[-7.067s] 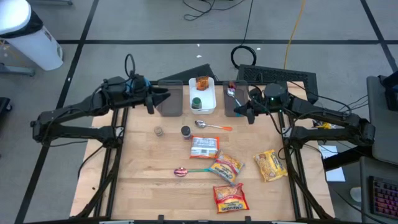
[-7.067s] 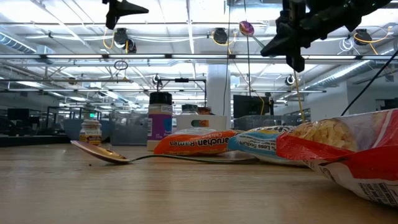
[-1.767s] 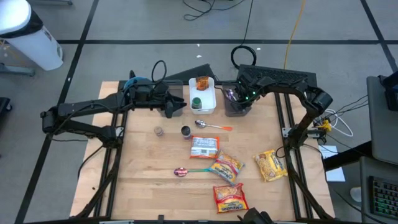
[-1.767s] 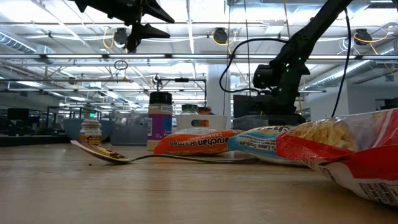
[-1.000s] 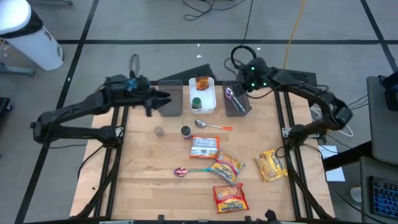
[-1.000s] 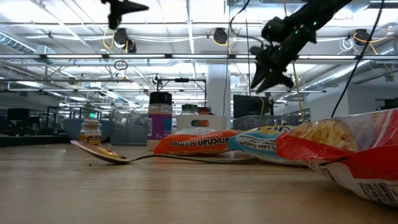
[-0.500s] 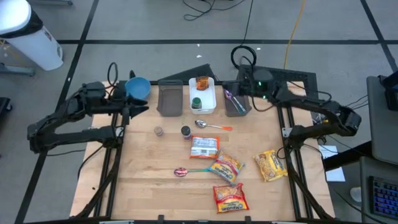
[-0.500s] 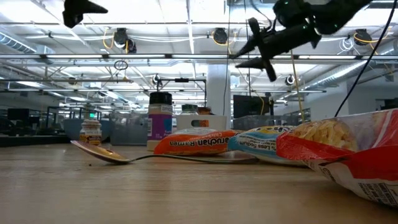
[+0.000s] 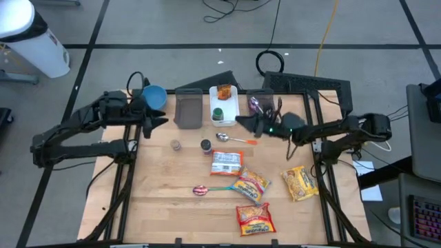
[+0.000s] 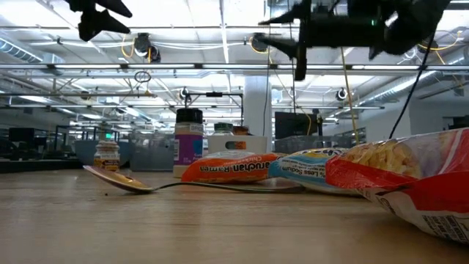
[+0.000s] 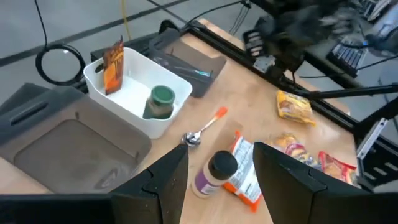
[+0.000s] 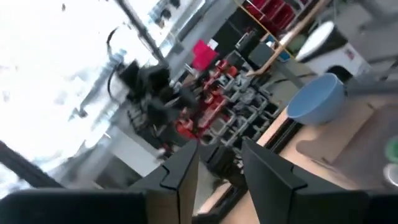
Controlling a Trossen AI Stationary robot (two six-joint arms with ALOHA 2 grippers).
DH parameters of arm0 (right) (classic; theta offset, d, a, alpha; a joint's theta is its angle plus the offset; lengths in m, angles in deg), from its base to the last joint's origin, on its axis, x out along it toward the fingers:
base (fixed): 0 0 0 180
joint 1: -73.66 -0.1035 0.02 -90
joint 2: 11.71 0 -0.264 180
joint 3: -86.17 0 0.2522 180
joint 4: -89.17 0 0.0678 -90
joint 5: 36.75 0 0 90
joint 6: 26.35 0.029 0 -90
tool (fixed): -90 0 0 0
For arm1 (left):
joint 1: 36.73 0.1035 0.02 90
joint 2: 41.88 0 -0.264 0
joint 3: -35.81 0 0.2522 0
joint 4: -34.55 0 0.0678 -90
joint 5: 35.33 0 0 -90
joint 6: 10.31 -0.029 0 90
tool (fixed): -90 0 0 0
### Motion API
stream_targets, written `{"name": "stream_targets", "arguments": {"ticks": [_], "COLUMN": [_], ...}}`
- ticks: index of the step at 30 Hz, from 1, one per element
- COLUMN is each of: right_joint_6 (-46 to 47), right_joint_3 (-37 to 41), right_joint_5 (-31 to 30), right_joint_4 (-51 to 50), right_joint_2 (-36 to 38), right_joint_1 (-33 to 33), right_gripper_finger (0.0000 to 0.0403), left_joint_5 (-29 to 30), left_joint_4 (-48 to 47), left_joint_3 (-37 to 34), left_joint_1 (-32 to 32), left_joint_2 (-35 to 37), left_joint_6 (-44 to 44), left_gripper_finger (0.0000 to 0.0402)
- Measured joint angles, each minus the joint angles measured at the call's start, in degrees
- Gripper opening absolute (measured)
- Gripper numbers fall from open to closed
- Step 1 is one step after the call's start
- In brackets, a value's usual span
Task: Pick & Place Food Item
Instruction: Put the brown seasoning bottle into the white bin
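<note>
2 matte-black jointed arms of slim tubular links and blocky joint housings, each ending in a gripper with 2 dark flat tapered fingers, the left arm trailing a looped black cable near its wrist, the right arm showing a small green indicator light.

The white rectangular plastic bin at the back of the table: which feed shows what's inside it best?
The left wrist view: the white rectangular plastic bin sits at the upper left, showing an orange packet and green-lidded jar inside. The high view shows it small from above. The low view barely shows it; the right wrist view misses it.
</note>
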Motion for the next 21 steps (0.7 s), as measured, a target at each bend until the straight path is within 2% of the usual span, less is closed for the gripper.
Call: {"name": "stream_targets", "arguments": {"ticks": [5, 8, 13, 17, 21], "right_joint_6": [-12.17, -17.12, -27.53, -33.34, -34.41], "right_joint_3": [-8.29, -13.86, -20.73, -22.76, -22.74], "right_joint_5": [-7.76, -7.99, -7.94, -7.82, -7.79], "right_joint_4": [-15.91, -25.90, -40.25, -47.38, -51.08], "right_joint_2": [-0.06, -0.04, -0.04, -0.01, -0.01], "right_joint_1": [-7.75, -10.12, -13.72, -16.02, -17.80], "right_gripper_finger": [0.0116, 0.0116, 0.0116, 0.0116, 0.0116], "left_joint_5": [-1.40, -1.93, -6.60, -7.16, -6.28], "left_joint_4": [0.58, 1.70, 6.69, 10.21, 9.95], "left_joint_3": [0.00, -0.04, -0.04, -0.04, -0.04], "left_joint_1": [0.00, -0.13, -1.45, -5.41, -10.53], "left_joint_2": [-4.46, -7.01, -10.41, -12.75, -14.38], "left_joint_6": [-1.87, -1.38, 1.74, 6.95, 13.40], "left_gripper_finger": [0.0191, 0.0191, 0.0191, 0.0191, 0.0191]}}
